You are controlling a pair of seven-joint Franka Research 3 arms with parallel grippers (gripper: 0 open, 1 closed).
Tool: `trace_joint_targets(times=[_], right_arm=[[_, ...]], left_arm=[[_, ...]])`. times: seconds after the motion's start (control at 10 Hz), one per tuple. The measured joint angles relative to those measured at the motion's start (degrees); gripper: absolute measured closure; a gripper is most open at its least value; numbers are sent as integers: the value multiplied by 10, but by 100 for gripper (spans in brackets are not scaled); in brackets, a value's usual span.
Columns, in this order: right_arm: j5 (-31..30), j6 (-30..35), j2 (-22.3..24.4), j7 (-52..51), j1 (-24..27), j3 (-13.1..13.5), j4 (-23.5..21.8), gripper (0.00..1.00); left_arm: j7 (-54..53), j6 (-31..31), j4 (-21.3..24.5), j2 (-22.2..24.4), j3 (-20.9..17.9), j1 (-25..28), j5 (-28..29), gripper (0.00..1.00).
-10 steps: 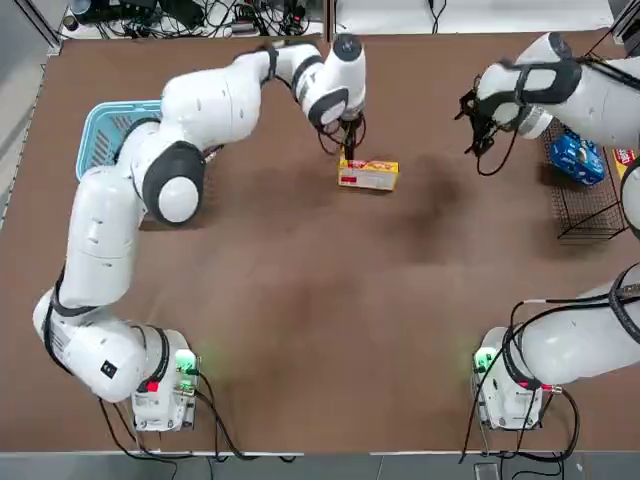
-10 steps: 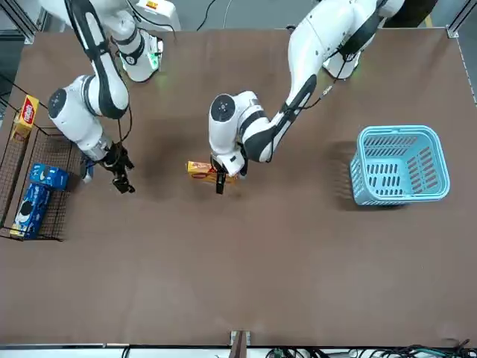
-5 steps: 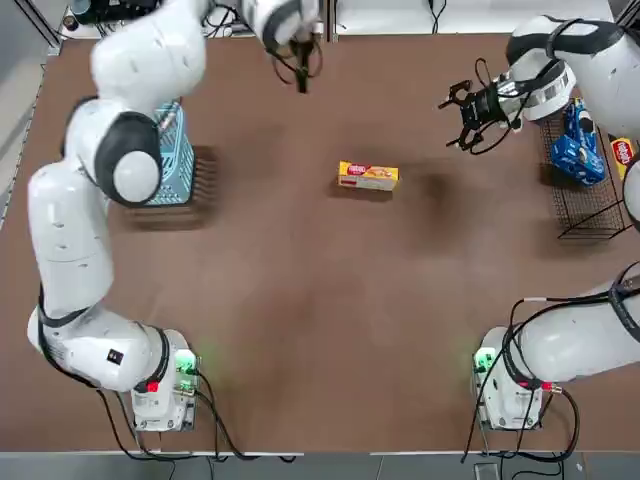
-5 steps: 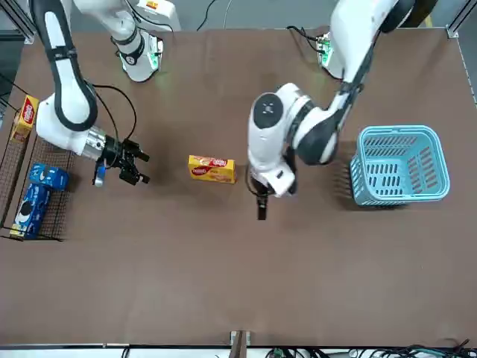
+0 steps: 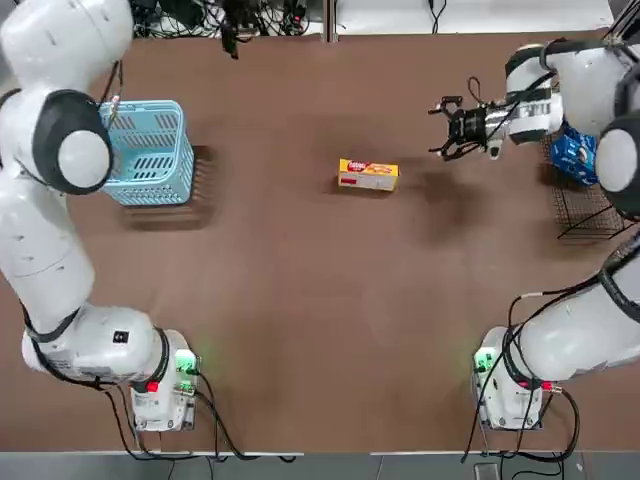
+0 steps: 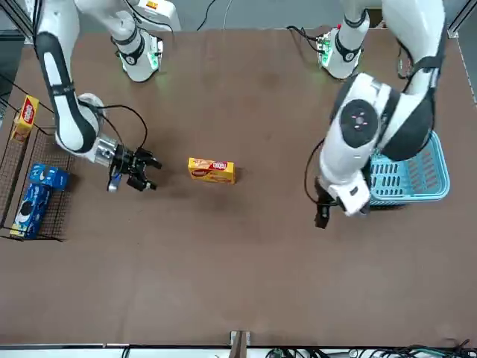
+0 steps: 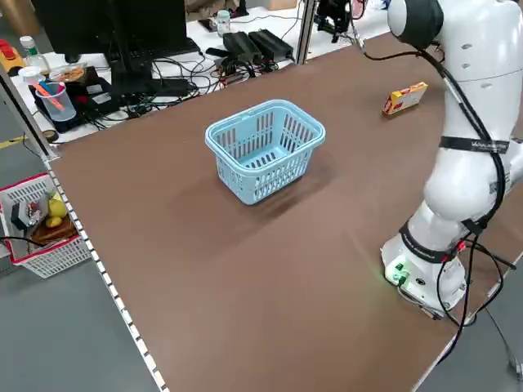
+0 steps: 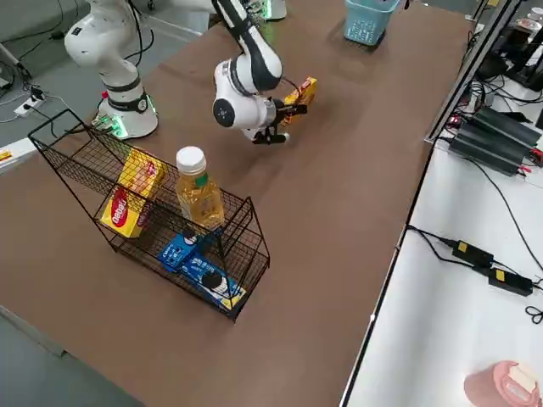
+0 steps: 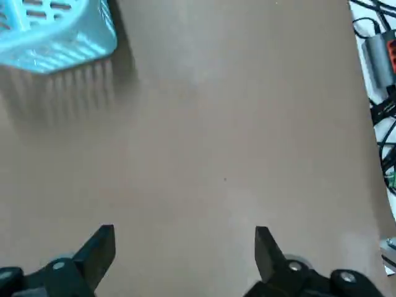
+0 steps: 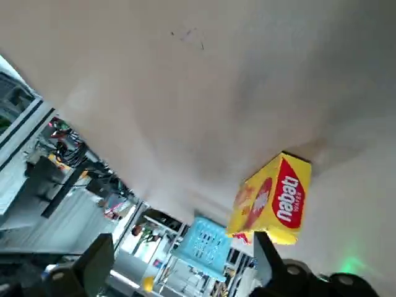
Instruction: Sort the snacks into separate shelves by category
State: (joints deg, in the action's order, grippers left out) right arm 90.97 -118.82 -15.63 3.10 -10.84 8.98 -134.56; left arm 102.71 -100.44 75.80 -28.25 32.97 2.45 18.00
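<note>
One yellow box with a red label (image 5: 368,174) lies alone mid-table, also seen in the front view (image 6: 212,170). My right gripper (image 5: 445,125) hovers low just to its right, turned sideways toward it, open and empty (image 6: 145,170). In the right wrist view the yellow box (image 10: 275,201) lies just past the spread fingers. The black wire shelves (image 6: 15,168) stand at the table's right edge, holding blue packets (image 6: 30,201) on one tier and a yellow box (image 6: 28,113) on another. My left gripper (image 6: 322,218) hangs high beyond the basket, open and empty (image 9: 184,238).
A light blue slotted basket (image 5: 150,150) stands at the far left of the table. A bottle of amber drink (image 8: 199,191) stands in the wire shelves. Cables and equipment line the far edge. Bare brown table (image 5: 320,320) spreads between the arm bases.
My left gripper rose away from the yellow box to the far left, leaving it on the table. My right gripper swung from the shelves toward the box.
</note>
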Motion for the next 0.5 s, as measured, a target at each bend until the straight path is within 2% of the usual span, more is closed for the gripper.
trace_joint_targets(times=[0.3, 0.5], right_arm=[[34, 25, -21, -26, 6, 0, -11, 0], [49, 36, -26, -32, 6, -3, -18, 0]], left_arm=[[-186, 3, 51, 33, 129, 201, -20, 0], [-317, 8, 70, 37, 185, 287, -20, 0]])
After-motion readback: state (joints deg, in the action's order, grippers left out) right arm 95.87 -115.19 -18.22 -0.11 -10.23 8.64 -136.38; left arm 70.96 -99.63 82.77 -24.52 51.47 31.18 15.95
